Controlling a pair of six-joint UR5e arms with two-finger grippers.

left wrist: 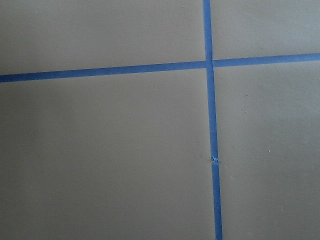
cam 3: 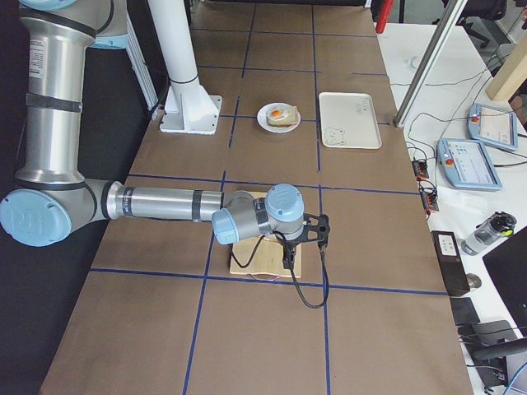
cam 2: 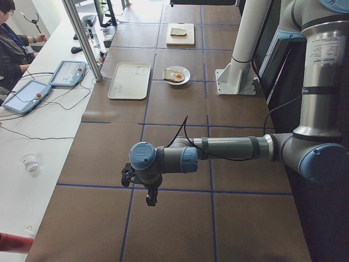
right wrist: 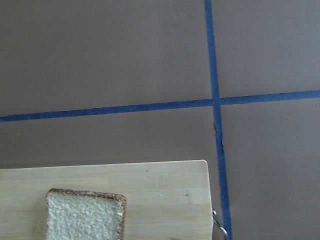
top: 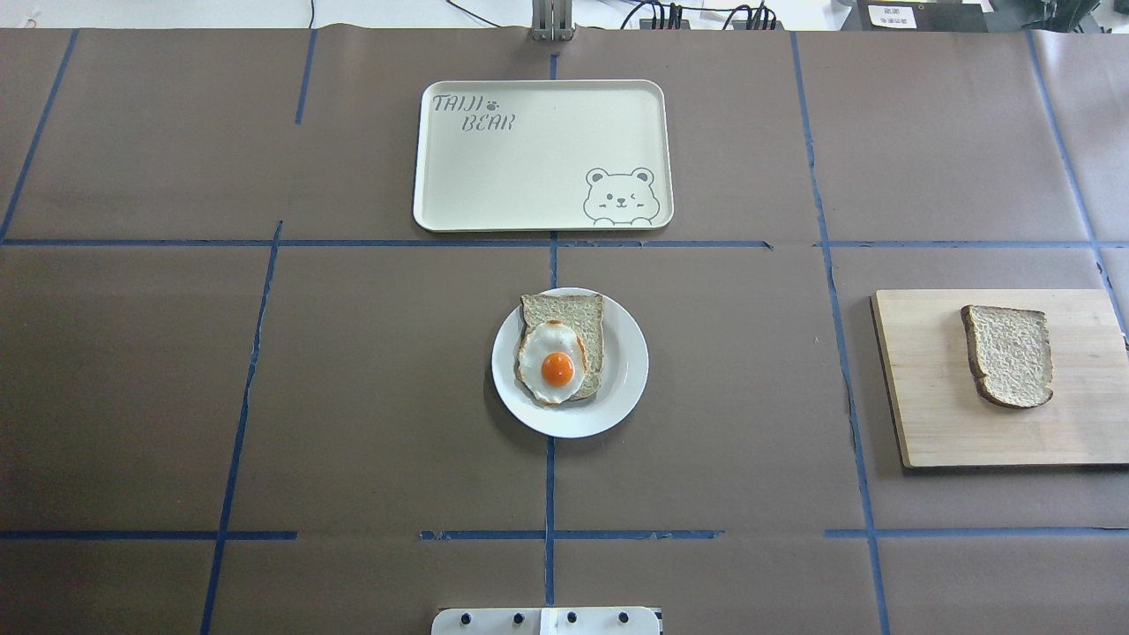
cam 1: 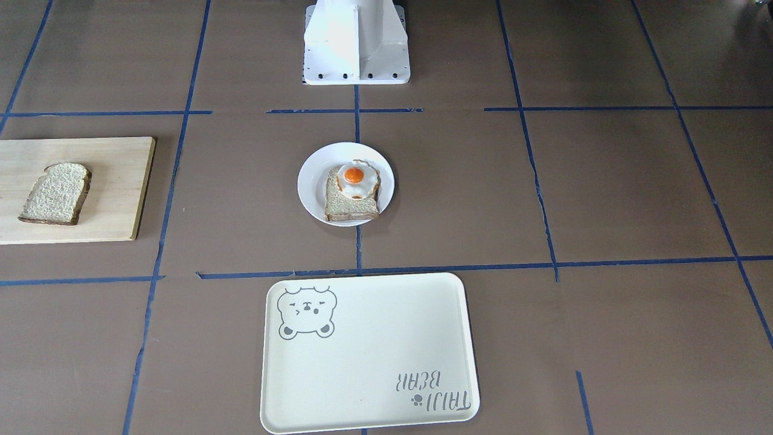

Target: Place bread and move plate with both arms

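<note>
The bread (top: 1010, 354) lies flat on a pale wooden board (top: 935, 414) at the table's right; it also shows in the front view (cam 1: 55, 193) and the right wrist view (right wrist: 85, 217). The white plate (top: 628, 362) sits at the table's middle and bears another slice with a fried egg (top: 557, 362). My right gripper (cam 3: 319, 230) hangs above the table just past the board's outer end. My left gripper (cam 2: 127, 176) hangs over bare table far to the left. Both show only in the side views, and both are open.
A cream rectangular tray with a bear drawing (top: 529, 168) lies beyond the plate. The white pedestal (cam 1: 356, 42) stands in front of the plate. Blue tape lines (left wrist: 212, 125) cross the brown table. Operators' tablets (cam 2: 68, 73) lie along the far table edge.
</note>
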